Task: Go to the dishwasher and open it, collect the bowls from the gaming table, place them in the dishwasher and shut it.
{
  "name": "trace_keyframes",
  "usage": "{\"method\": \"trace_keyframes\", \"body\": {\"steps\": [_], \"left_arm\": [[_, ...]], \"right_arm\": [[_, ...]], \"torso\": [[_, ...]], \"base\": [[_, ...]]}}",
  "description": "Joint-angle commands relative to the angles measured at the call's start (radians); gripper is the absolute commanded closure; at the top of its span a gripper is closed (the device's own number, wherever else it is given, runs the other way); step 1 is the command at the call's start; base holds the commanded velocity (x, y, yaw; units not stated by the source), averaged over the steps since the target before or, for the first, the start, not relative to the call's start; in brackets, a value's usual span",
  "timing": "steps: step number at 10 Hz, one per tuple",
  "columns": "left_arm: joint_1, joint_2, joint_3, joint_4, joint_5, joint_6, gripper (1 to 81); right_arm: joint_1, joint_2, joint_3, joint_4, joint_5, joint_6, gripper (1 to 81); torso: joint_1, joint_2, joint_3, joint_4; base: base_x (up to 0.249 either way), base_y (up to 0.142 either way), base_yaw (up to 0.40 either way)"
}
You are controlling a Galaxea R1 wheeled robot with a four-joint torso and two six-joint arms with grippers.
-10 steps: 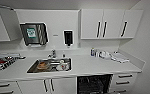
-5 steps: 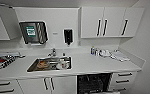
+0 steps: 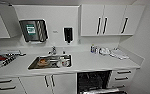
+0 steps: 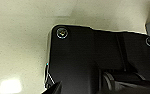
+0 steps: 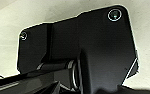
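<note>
- We can read no brand, label or writing; the bright panel on the dark wall dispenser [image 3: 34,30] above the sink [image 3: 51,62] is too blurred to make out.
- The dishwasher [image 3: 93,81] sits under the white tabletop [image 3: 96,62], below and to the right of the sink. It stands open: we see a dark cavity with racks inside, and its door [image 3: 101,91] is folded down in front, showing a pale grey edge.
- Just to the right of the dishwasher is a stack of white drawers [image 3: 121,77] with black handles; to its left, directly under the sink, are white cabinet doors [image 3: 49,83] with black handles.
- The steel sink holds dishes, among them something orange-brown and some white pieces; a tap [image 3: 53,50] rises behind it.
- Left of the sink, a dish rack [image 3: 2,60] carries red and dark items.
- Right of the sink, near the back wall, stand small bottles [image 3: 93,48], a white rounded object [image 3: 104,51] and a folded cloth [image 3: 119,54].
- A black soap dispenser [image 3: 68,35] hangs above the sink, with white wall cupboards [image 3: 108,20] up to the right of it.
- Nothing stands in front of the open dishwasher.
- In both wrist views we see a dark robot plate over a pale speckled surface; we cannot tell whether either tool is wide or narrow.
</note>
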Motion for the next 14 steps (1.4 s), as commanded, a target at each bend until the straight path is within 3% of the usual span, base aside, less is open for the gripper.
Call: {"method": "trace_keyframes", "body": {"steps": [1, 3, 6, 7, 8, 12, 14], "left_arm": [[-0.043, -0.006, -0.002, 0.010, 0.047, 0.004, 1.0], [-0.043, -0.006, -0.002, 0.008, 0.047, 0.003, 1.0], [-0.043, -0.006, -0.003, 0.008, 0.047, 0.003, 1.0], [-0.043, -0.006, -0.003, 0.008, 0.047, 0.004, 1.0], [-0.043, -0.008, -0.003, 0.008, 0.047, 0.004, 1.0], [-0.043, -0.017, -0.003, 0.008, 0.039, 0.004, 1.0], [-0.043, -0.026, -0.003, 0.008, 0.039, 0.003, 1.0]], "right_arm": [[0.048, -0.005, -0.002, -0.018, -0.038, -0.004, 1.0], [0.048, -0.007, -0.002, -0.020, -0.038, -0.004, 1.0], [0.049, -0.010, -0.002, -0.018, -0.038, -0.004, 1.0], [0.048, -0.010, -0.002, -0.017, -0.038, -0.003, 1.0], [0.049, -0.010, -0.002, -0.011, -0.038, -0.001, 1.0], [0.040, -0.019, -0.002, -0.010, -0.076, 0.009, 1.0], [0.020, -0.026, -0.001, 0.042, -0.085, 0.009, 1.0]], "torso": [[-0.023, 0.089, 0.057, 0.000], [-0.008, 0.057, 0.107, 0.000], [-0.013, 0.074, 0.201, 0.000], [-0.014, 0.074, 0.150, 0.000], [-0.015, 0.074, 0.172, 0.000], [-0.016, 0.073, 0.185, 0.000], [-0.016, 0.073, 0.185, 0.000]], "base": [[0.000, 0.000, 0.000], [0.000, 0.000, 0.000], [0.000, 0.000, 0.000], [0.000, 0.000, 0.000], [0.000, 0.000, 0.000], [0.000, 0.000, 0.000], [0.000, 0.000, 0.000]]}}
